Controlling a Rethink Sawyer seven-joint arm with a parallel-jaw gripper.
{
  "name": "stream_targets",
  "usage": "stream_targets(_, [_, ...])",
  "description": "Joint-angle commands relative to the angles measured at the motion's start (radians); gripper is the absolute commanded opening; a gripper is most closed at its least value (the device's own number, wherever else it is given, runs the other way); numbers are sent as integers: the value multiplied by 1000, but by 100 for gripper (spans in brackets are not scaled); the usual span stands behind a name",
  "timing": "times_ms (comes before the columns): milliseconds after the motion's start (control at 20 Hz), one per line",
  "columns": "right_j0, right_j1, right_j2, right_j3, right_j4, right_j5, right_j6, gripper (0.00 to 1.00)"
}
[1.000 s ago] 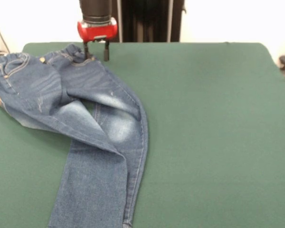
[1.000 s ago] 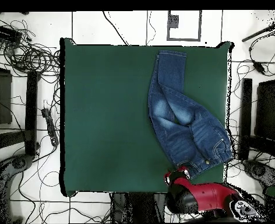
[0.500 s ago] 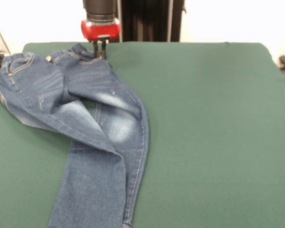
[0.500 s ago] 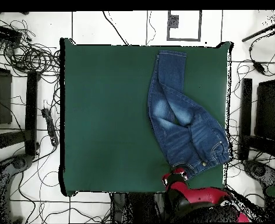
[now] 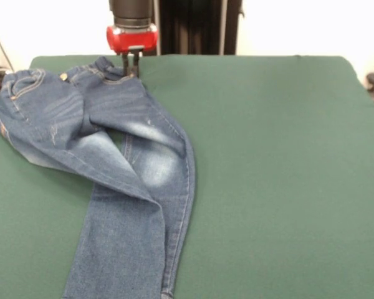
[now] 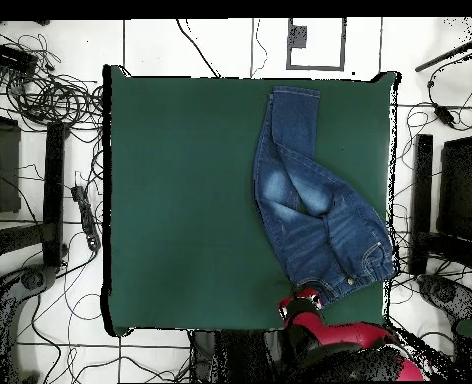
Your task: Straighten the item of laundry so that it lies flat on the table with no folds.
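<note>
The item of laundry, small blue denim jeans (image 5: 137,162), lies crumpled on the left part of the green table (image 5: 287,156). One leg is folded across the other, and the waistband is bunched at the far left. My gripper (image 5: 130,71) stands at the waistband's right end near the table's far edge, shut on the denim there. In the overhead view the jeans (image 6: 315,215) lie on the right side of the table (image 6: 180,200). There the gripper (image 6: 302,297) is at their lower end, under the red wrist.
The jeans' hems reach the table's front edge in the front view. Cables (image 6: 40,90) and black stands (image 6: 55,190) surround the table on the floor.
The gripper's fingers have come together on the waistband's edge and moved slightly right. Since half a second ago nothing has moved.
</note>
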Motion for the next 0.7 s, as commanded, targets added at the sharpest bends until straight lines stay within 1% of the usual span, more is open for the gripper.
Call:
stream_targets(50, [5, 3, 99, -124, 81, 27, 169, 0])
stream_targets(200, [7, -23, 103, -91, 102, 60, 185, 0])
stream_targets(700, [37, -55, 96, -35, 184, 75, 213, 0])
